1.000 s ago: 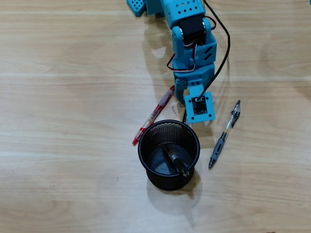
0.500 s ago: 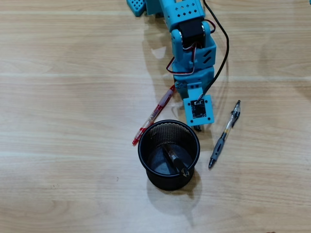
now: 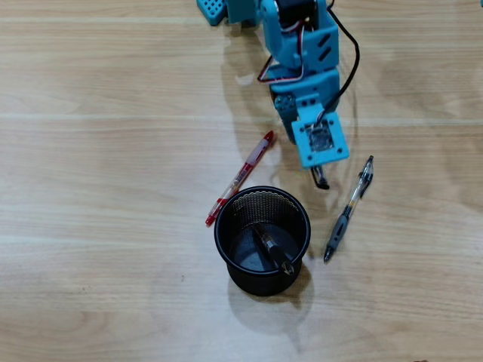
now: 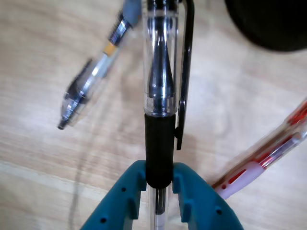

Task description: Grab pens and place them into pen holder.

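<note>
Here the gripper [image 4: 158, 184] is clamped on the black sleeve of the clear pen [image 4: 161, 72], held off the table just up-right of the pen holder [image 3: 262, 240] in the overhead view. To finish well, carry it over the rim, tip it steeper, then release. One black pen [image 3: 273, 246] already leans inside; the red pen [image 3: 240, 178] lies against the holder's upper-left, the grey-sleeved pen [image 3: 348, 210] to its right. No writing is legible.

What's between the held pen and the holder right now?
Nothing visible. The gripper is shut on the clear pen, and only bare table lies between it and the holder; the red pen and grey pen lie off to either side.
</note>
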Robot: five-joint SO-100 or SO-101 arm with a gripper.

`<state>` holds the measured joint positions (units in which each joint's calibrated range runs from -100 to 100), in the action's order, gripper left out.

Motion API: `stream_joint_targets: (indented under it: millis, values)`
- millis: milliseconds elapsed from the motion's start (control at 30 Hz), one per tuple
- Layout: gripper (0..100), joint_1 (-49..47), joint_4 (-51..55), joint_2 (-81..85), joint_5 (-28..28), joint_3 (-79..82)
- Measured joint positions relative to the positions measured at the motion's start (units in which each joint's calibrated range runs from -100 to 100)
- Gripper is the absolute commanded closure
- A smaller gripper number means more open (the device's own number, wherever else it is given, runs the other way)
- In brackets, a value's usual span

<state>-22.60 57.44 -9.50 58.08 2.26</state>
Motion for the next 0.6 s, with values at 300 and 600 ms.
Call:
stream_joint_targets:
  millis: [300, 600]
  values:
    - [98, 3.4, -29.2, 9.0, -7.9, 10.1]
    - [97, 6.0, -82.8, 14.0, -17.0, 33.4]
